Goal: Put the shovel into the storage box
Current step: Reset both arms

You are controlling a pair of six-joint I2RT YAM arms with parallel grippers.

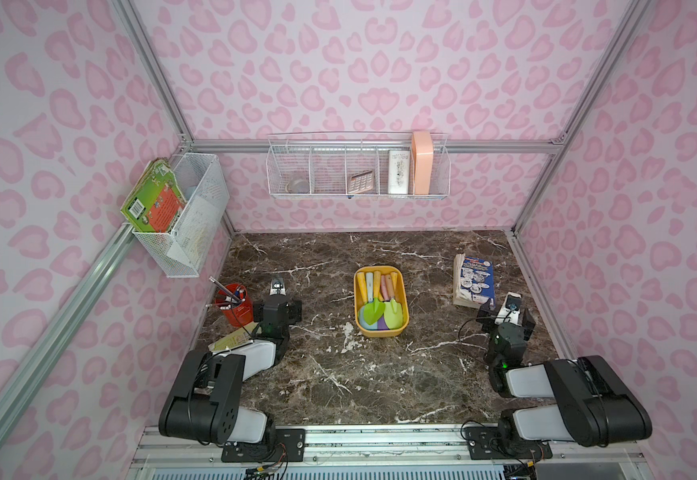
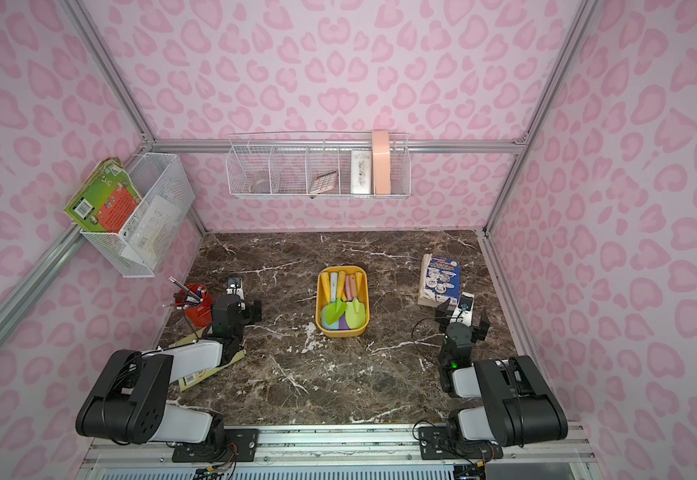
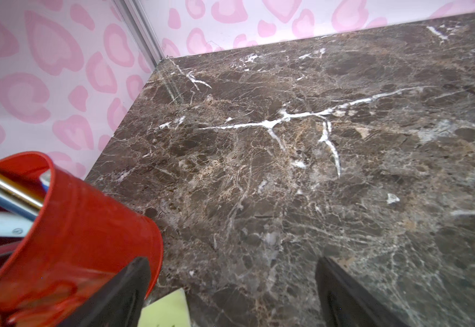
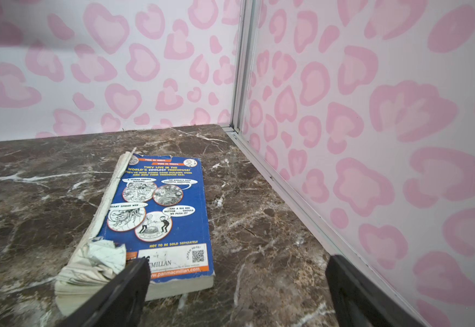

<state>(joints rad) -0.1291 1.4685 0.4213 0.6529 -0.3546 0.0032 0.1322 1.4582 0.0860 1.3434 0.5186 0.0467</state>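
One brown marble table (image 1: 338,374) filled the floor of the pink booth. Two black-and-white arms were folded back at its near edge, one on each side. The left gripper (image 3: 230,260) had its jaws spread wide with only bare marble between them, and it sat just beside the red pen cup (image 1: 236,305). The right gripper (image 4: 237,260) was just as wide and just as empty, at the near end of the blue book (image 4: 162,209).

Two white wire baskets hung on the walls. The long basket (image 1: 359,193) on the back wall held four things that I could count: a clear roundish item, a calculator (image 1: 361,183), a white box and a tall peach piece. The smaller basket (image 1: 188,232) on the left wall held one green book (image 1: 151,199) and some white sheets. That made two books in all, counting the blue one lying flat on the table.

One yellow-orange storage box (image 1: 381,331) stood mid-table, well apart from both grippers. The shovels (image 1: 373,309) lay inside it, handles toward the back wall. I counted four blades, green, lime, teal and purple, though the handles overlapped too much for a sure tally.

One yellowish paper (image 1: 230,343) lay partly under the left arm. The cup held several pens, too bunched to count.
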